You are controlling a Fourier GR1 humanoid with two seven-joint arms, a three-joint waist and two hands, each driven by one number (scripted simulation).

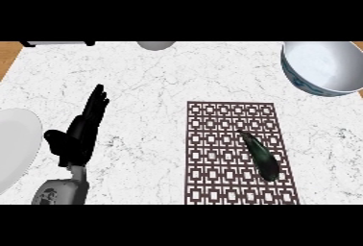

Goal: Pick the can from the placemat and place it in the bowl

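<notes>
The left hand stands open at the left of the marble tabletop, fingers straight and pointing away, resting and holding nothing; the right hand is nowhere in sight. Just beside it at the left edge lies part of a white plate. Well to the right is the patterned placemat, and on it lies the thing to be picked: a dark, slim, glossy object, lying flat and slanted, looking less like a can than an eggplant. I'd judge it light, fairly stiff and slippery, best taken across its thicker lower half. The blue-and-white bowl waits at the far right corner, well apart from the placemat.
</notes>
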